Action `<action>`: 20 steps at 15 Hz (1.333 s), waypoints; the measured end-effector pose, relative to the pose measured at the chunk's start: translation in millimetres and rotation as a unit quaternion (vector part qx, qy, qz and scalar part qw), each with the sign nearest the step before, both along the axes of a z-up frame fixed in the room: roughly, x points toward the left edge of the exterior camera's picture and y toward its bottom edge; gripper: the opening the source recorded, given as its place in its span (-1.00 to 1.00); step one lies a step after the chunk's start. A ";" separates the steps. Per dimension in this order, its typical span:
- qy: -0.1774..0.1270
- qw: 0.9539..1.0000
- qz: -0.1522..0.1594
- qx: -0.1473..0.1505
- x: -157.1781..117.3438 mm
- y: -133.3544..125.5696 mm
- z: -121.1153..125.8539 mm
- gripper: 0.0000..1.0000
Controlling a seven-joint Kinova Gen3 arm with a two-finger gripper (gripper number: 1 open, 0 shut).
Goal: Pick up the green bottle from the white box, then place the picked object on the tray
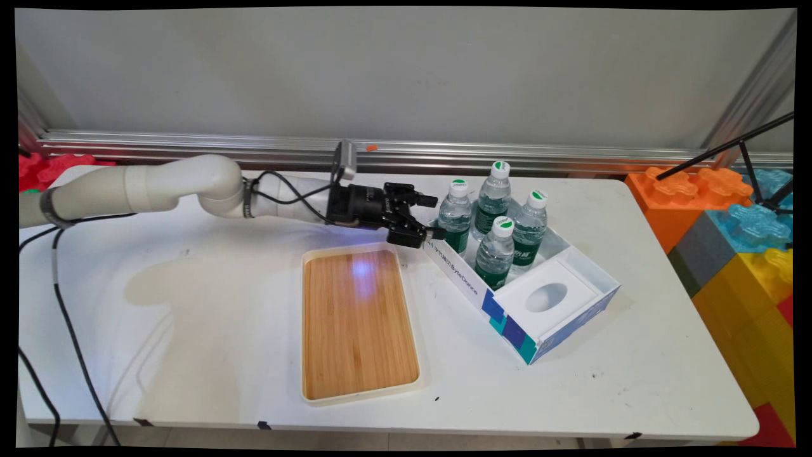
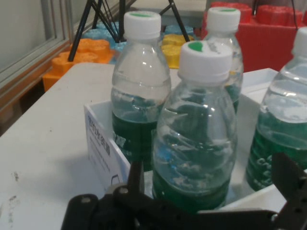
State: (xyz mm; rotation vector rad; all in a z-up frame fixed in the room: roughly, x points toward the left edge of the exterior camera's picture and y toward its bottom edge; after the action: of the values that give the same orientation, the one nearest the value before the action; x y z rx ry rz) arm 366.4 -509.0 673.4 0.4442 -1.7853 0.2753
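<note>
Fingers (image 2: pixel 290 179) spread apart in front of the nearest water bottle (image 2: pixel 196 139) in the white box (image 1: pixel 571 266).

The gripper (image 1: pixel 431 219) reaches in level from the left, its open fingers still short of that bottle. Four bottles with white caps and green labels stand upright in the box's far end; its near end holds a white insert with an oval hole. A bamboo tray (image 1: pixel 358 324) lies beside the box on the worktop (image 1: pixel 190 304).

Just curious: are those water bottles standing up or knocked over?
Upright: all four bottles stand caps-up inside the box.
</note>
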 end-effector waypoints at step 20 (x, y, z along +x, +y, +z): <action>-0.008 1.000 0.001 -0.028 -40.3 -24.2 -13.2 -1.00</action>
State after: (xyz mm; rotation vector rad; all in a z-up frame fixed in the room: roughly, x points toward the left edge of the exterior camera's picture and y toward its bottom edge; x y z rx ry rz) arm 326.1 -533.2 660.1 0.4056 -1.7889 0.3302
